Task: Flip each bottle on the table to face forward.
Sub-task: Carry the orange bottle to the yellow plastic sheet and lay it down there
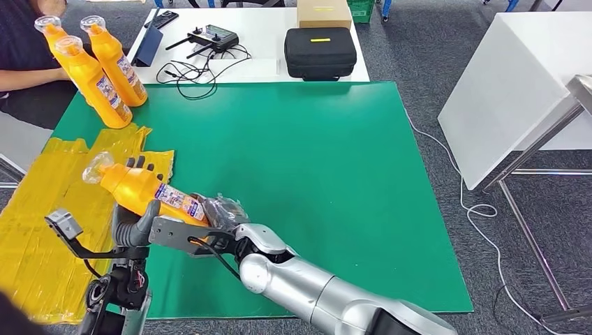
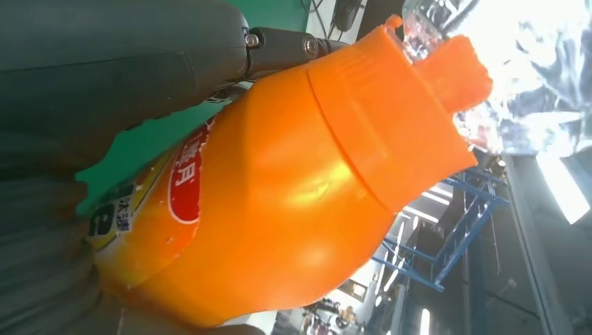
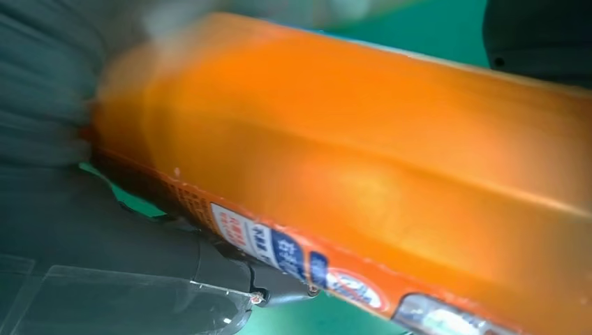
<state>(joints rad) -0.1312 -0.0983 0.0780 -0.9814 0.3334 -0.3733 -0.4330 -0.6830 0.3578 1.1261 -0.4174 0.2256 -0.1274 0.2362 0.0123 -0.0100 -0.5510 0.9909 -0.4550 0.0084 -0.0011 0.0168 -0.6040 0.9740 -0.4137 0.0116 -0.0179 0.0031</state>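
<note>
An orange bottle (image 1: 143, 190) with a clear cap and a printed label is held above the near left of the green mat (image 1: 314, 174), lying tilted with its cap toward the far left. My left hand (image 1: 132, 227) grips its upper body from below, fingers wrapped around it. My right hand (image 1: 216, 213) holds the base end. Up close, the left wrist view shows the bottle (image 2: 279, 188) against my dark fingers (image 2: 126, 63). The right wrist view shows the bottle's side (image 3: 384, 160) in my right hand (image 3: 105, 230). Three more orange bottles (image 1: 94, 80) stand upright at the mat's far left corner.
A crumpled yellow plastic sheet (image 1: 42, 209) covers the left side of the mat. A person's arm (image 1: 28, 73) rests at the far left. The white table (image 1: 265, 66) behind carries a controller (image 1: 213, 38), cables, a black case (image 1: 320, 52) and a cardboard box (image 1: 323, 12). Another white table (image 1: 516, 77) stands right.
</note>
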